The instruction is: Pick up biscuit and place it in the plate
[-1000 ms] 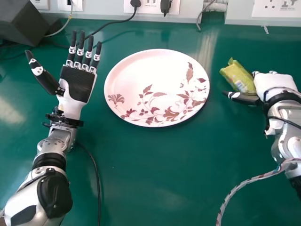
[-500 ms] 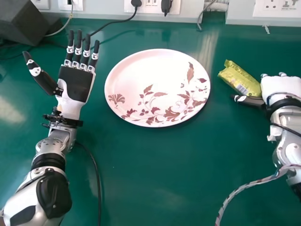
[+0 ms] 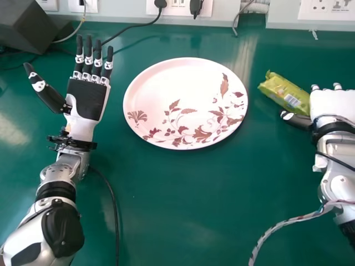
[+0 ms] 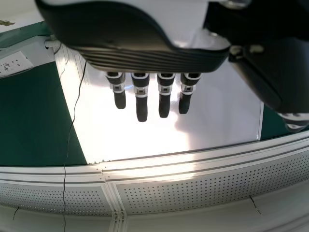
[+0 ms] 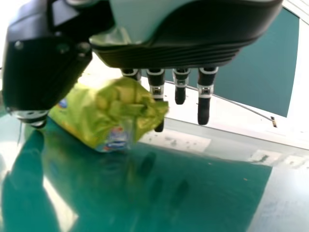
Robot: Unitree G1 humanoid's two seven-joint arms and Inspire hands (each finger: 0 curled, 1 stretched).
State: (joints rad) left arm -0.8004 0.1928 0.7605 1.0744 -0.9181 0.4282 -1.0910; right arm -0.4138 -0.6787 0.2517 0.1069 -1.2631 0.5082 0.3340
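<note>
I'm working over the counter point(image 3: 177, 199), with the plate point(image 3: 166, 88) midway along, towards its far edge. My left hand point(image 3: 87, 100) is held up off the counter towards the far left corner, fingers straight, holding nothing. My right hand point(image 3: 333, 105) is towards the far right corner, open, fingers nearly straight and not closed round anything. The biscuit packet point(image 3: 285, 91) lies aslant between the plate and that hand, beside its thumb. I judge the grasp is the step in hand: I'd bring the palm nearer, get thumb and fingers on 2 opposite sides, then close softly, since the wrapper could slip or the biscuits crush. Against 1 s ago, the right hand sits farther towards the counter's right side, and more of the packet shows.
</note>
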